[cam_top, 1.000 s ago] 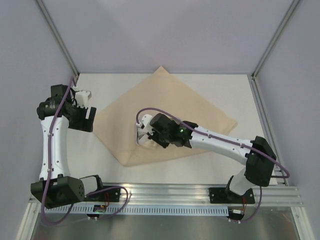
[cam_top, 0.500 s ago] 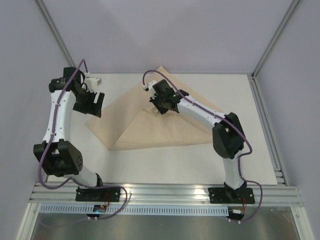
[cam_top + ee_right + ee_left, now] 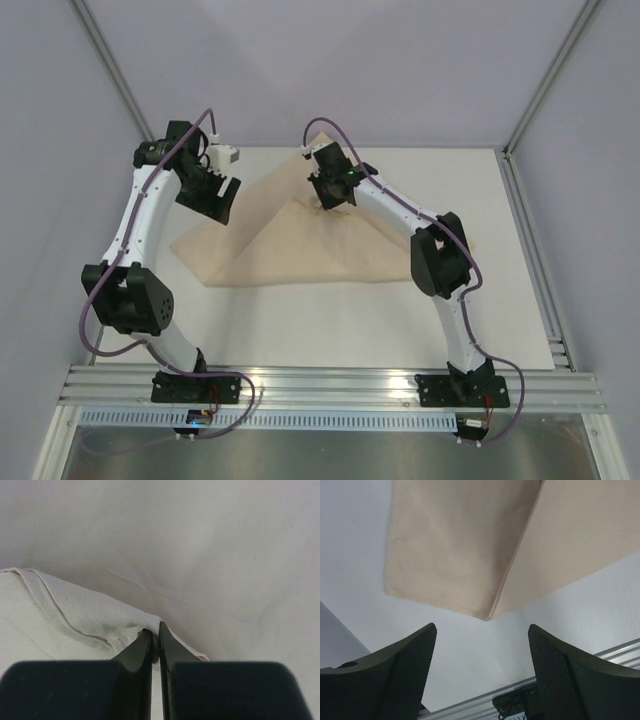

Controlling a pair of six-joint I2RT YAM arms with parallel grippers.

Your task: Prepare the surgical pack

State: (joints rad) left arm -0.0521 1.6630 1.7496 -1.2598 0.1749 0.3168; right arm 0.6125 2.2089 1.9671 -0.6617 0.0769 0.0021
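Note:
The beige cloth sheet (image 3: pixel 300 250) lies on the white table, partly folded into a triangle with its peak at the back. My right gripper (image 3: pixel 325 203) is over the middle of the sheet, shut on a corner of the cloth (image 3: pixel 100 617); the hem sits pinched between the jaws in the right wrist view. My left gripper (image 3: pixel 222 200) is open and empty, held above the table by the cloth's left edge. In the left wrist view the folded corner of the cloth (image 3: pixel 487 615) lies beyond the open fingers (image 3: pixel 405 665). The steel tray, scissors, tweezers and gauze are out of view.
The white table top (image 3: pixel 500 200) is bounded by grey walls at the back and sides. An aluminium rail (image 3: pixel 330 385) runs along the near edge, where both arm bases stand.
My right gripper has carried the cloth's near corner from the front toward the back, folding the sheet over into a triangle. My left arm has swung toward the back and right.

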